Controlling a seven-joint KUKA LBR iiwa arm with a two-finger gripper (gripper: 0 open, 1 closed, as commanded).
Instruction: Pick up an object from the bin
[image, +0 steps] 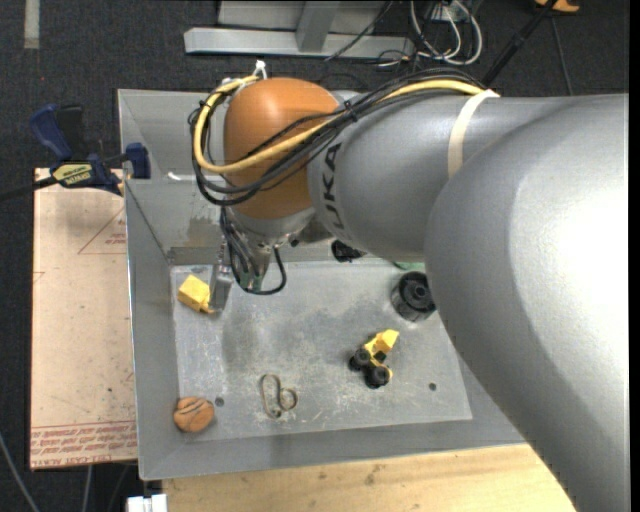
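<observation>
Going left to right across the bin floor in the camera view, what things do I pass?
Brown round lump → bent grey wire loop → yellow-and-black toy vehicle → black round ring. Yellow block omitted: same position across as the lump.

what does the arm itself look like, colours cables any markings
The arm is thick, rounded, silver-grey links with a pale band near one joint and dark KUKA lettering, partly hidden. An orange dome cover caps the wrist, looped by yellow and black cables. Below it is a slim grey metal gripper.

Bright, even light; soft sheen on arm (540, 220), faint shadows in bin (320, 320)
</observation>
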